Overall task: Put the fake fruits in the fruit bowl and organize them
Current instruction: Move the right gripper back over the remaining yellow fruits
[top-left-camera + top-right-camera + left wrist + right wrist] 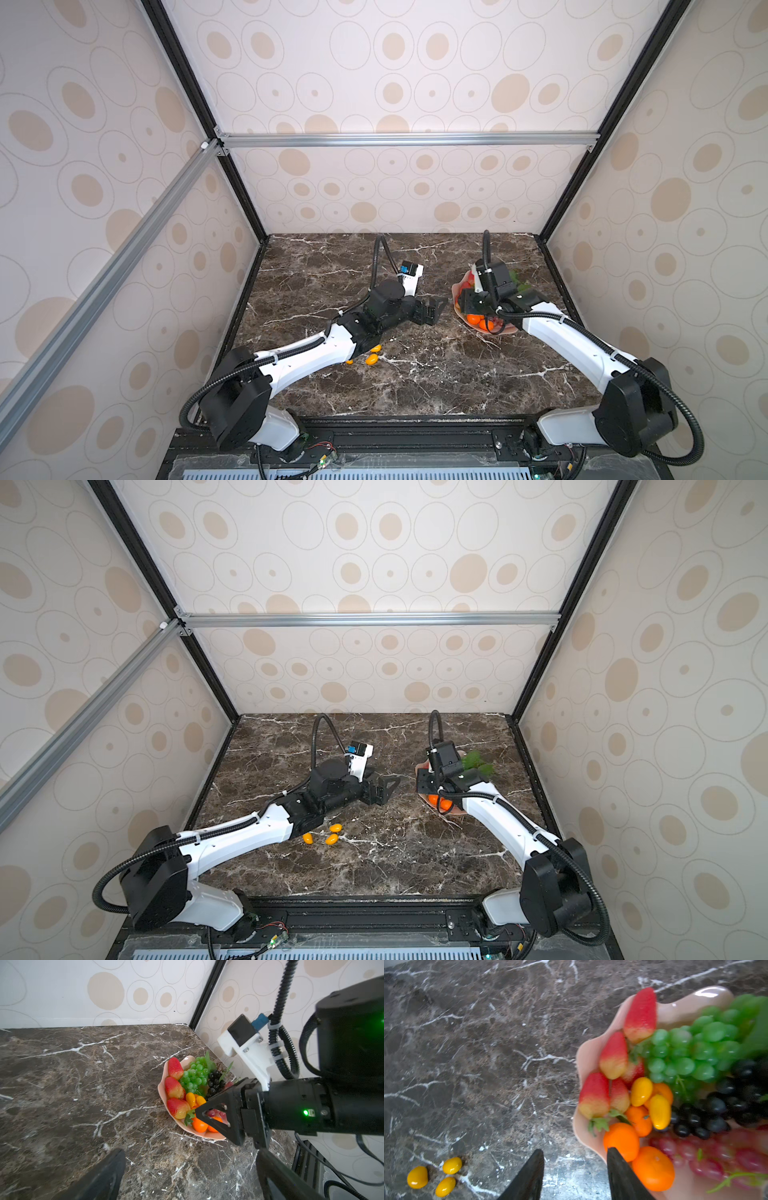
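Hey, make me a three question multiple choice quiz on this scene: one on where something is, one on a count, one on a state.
1. Seen in both top views, where on the marble table does the fruit bowl sit?
A) right side
B) left front corner
C) middle of the front edge

2. How many yellow oval fruits lie on the table outside the bowl?
A) one
B) three
C) six

3. How is the right tool?
A) shut on an orange
B) shut on a strawberry
C) open and empty

Answers:
1 A: the bowl lies under the wrist of the right arm.
2 B: three lie close together beside the left arm.
3 C: its fingers stand apart with nothing gripped between them.
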`<action>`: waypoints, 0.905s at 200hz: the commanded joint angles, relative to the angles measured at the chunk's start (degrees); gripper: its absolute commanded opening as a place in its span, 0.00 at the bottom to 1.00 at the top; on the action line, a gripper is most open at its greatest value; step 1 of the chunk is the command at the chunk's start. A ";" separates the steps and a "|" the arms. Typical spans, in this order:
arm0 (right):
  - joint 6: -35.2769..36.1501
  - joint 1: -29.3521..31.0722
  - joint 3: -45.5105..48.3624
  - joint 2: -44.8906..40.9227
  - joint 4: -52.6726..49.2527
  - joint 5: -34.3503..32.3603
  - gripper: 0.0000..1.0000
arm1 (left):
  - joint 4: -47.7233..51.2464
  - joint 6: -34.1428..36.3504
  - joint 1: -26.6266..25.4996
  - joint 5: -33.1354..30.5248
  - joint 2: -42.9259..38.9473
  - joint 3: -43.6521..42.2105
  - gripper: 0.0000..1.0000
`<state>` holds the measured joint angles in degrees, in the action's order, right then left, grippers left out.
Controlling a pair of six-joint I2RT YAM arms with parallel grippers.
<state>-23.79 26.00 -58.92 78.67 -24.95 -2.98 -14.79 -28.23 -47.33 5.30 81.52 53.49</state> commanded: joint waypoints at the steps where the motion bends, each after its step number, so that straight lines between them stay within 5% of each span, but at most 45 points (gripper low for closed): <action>1: -1.20 4.83 -0.41 1.90 2.30 -1.90 0.52 | 1.70 -0.48 1.69 -1.85 -3.67 -2.47 0.99; 68: -3.04 17.96 -5.79 11.37 4.36 -3.97 0.52 | 6.99 -4.95 8.95 -4.68 -17.76 -14.04 0.99; 181: -2.43 26.88 -15.28 22.61 3.77 -2.87 0.51 | 23.89 -7.56 18.60 -5.64 -35.15 -20.20 0.99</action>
<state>-26.30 51.55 -72.05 99.35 -20.73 -6.09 3.86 -34.04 -30.20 0.73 49.34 33.93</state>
